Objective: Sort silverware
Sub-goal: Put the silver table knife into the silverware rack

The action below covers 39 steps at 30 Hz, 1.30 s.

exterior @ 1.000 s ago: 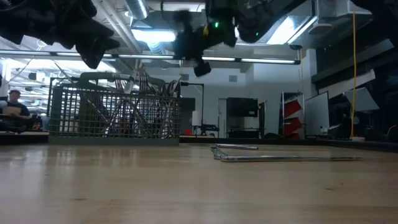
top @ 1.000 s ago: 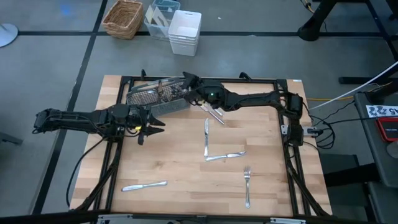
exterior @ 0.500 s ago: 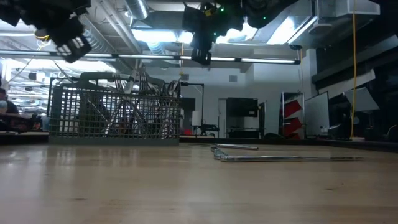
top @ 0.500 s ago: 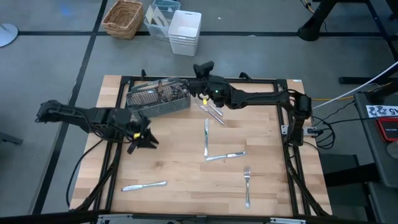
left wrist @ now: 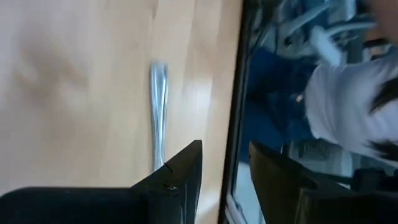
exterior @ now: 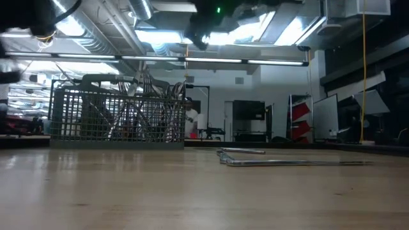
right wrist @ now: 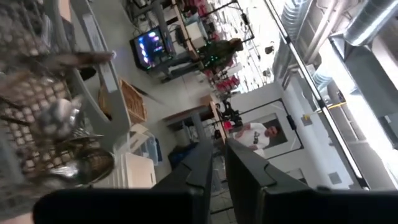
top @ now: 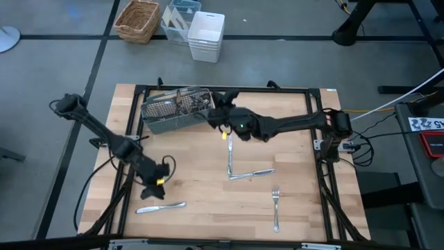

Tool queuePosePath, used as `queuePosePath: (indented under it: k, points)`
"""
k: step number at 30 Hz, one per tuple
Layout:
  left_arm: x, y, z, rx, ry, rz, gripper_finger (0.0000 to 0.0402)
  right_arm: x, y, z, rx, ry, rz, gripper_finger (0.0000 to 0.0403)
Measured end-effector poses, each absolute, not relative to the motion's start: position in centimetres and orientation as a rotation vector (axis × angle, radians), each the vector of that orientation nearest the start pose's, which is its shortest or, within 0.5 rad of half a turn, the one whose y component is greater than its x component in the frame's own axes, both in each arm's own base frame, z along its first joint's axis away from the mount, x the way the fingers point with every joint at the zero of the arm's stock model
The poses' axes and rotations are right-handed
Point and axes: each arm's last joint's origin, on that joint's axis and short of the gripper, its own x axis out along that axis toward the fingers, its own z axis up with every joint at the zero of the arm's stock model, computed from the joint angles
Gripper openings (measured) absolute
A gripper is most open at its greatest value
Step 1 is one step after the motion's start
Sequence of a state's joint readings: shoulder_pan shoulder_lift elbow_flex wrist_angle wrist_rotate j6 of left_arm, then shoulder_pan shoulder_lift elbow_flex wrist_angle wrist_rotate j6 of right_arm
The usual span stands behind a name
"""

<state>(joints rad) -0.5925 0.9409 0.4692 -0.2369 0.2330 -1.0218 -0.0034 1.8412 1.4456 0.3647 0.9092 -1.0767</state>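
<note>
Butcher-block planks of the table (top: 201, 208) carry what is left of the silverware: a knife (top: 161, 207) near the front left corner, two pieces forming an L (top: 239, 170) mid-table, and a fork (top: 276, 208) toward the front right. Other pieces already stand in the wire-mesh caddy (top: 177, 110) at the back left.

The left gripper (top: 154, 189) hovers just behind and above the knife, fingers spread and empty. The knife's long axis runs roughly along the table's front edge, and in the left wrist view it (left wrist: 158, 106) lies straight ahead of the parted fingers (left wrist: 186, 168). This arm is clearly the nearer one, so the pick looks to be its job: a short drop forward, jaws set across the handle.

The right gripper (top: 223, 123) hangs beside the caddy's near corner, fingers close together with nothing between them in the right wrist view (right wrist: 214, 165).

A label with printed characters shows at the right edge of the high view
</note>
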Motion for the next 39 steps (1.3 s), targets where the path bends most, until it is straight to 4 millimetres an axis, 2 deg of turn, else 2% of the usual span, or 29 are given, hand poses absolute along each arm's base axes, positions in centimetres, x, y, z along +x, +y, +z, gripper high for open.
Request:
queuePosePath:
  k: [7, 14, 20, 27, 39]
  points:
    - [15.0, -13.8, 18.3, -0.896, 1.225, -0.253, 0.0125, 41.2, 3.4, 33.3, -0.970, 0.469, -0.827, 0.0046]
    - [15.3, -14.9, 15.7, -0.917, 1.349, -0.100, 0.0125, 39.4, 9.9, 34.0, -0.938, 0.413, -0.780, 0.0046]
    - [15.8, -15.8, 14.1, -0.846, 1.344, -0.110, 0.0125, 37.8, 13.7, 34.5, -0.927, 0.386, -0.753, 0.0046]
    - [16.0, -17.0, 13.3, -0.743, 1.332, -0.125, 0.0125, 36.9, 15.9, 34.4, -0.932, 0.368, -0.717, 0.0046]
    - [16.2, -17.5, 13.4, -0.695, 1.296, -0.124, 0.0125, 36.8, 16.0, 34.4, -0.892, 0.346, -0.714, 0.0046]
